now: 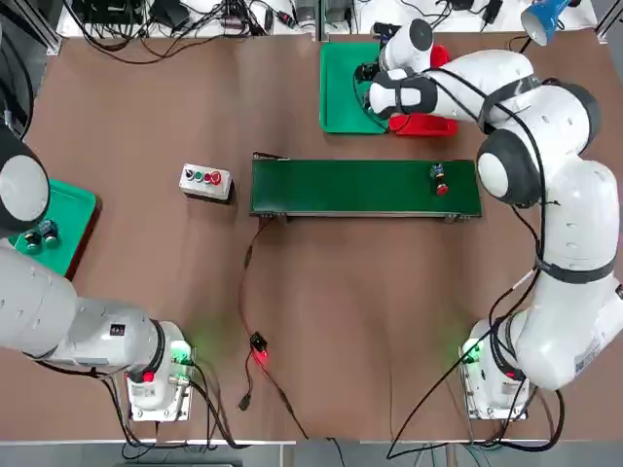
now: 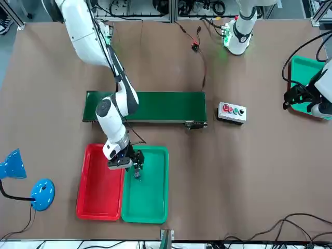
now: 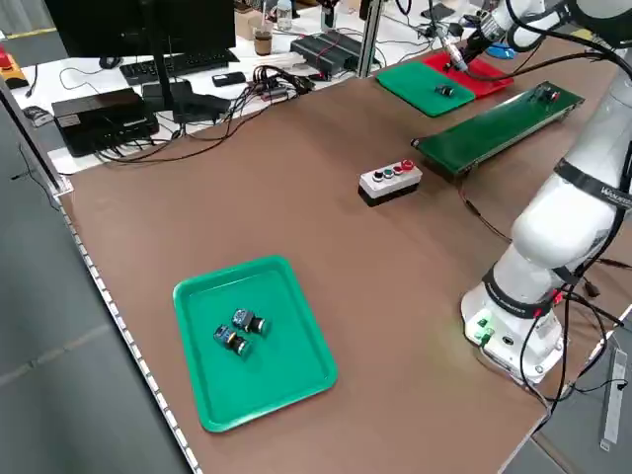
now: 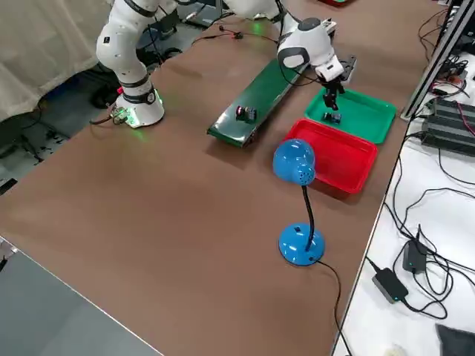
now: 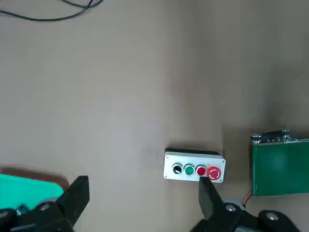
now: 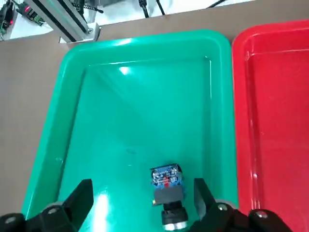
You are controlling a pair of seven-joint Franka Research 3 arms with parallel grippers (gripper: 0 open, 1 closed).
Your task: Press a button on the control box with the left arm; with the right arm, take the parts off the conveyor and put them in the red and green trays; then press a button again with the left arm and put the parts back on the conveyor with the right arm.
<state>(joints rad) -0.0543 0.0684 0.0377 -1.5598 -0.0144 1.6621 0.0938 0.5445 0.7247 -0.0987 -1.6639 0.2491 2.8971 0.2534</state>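
Right pincer (image 6: 140, 212) — fingers apart — over blue part (image 6: 166, 181) in green tray (image 6: 72, 121); no readable writing.

I see a blue desk lamp (image 4: 297, 178) standing on the brown tabletop (image 1: 370, 292) at its far right corner. A second green tray (image 3: 259, 341) sits at the left edge with two small button parts (image 3: 240, 330) lying in it. A red and black cable (image 1: 255, 331) trails toward the near edge. Beyond the far edge, a keyboard (image 3: 163, 63) and black boxes (image 3: 99, 117) rest on a white bench.

Green tray (image 6: 72, 96), red tray (image 6: 275, 121), dark green conveyor (image 1: 360, 187), brown table (image 1: 370, 311).
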